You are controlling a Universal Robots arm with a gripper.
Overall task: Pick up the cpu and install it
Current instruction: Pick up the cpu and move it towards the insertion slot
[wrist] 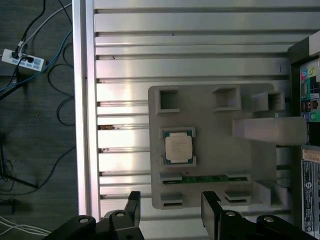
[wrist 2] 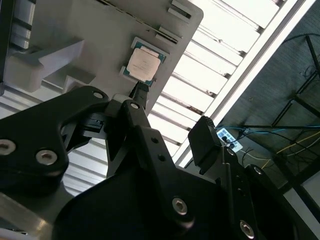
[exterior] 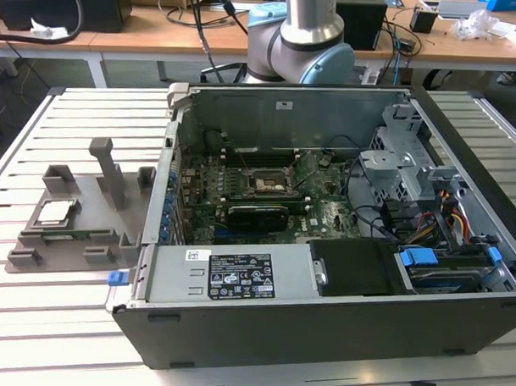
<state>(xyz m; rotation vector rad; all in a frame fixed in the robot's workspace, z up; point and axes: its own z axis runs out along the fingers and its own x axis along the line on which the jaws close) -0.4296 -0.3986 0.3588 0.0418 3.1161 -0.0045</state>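
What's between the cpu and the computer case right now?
An upright post of the grey fixture stands between the cpu and the computer case, as the exterior view shows.

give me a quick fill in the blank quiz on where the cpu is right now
1. The small square silver-topped cpu rests in the ____ plastic fixture with upright posts.
2. That fixture stands to the exterior view's ____ of the open black computer case.
3. The black end effector holds nothing; it is ____.
Missing words: grey, left, open.
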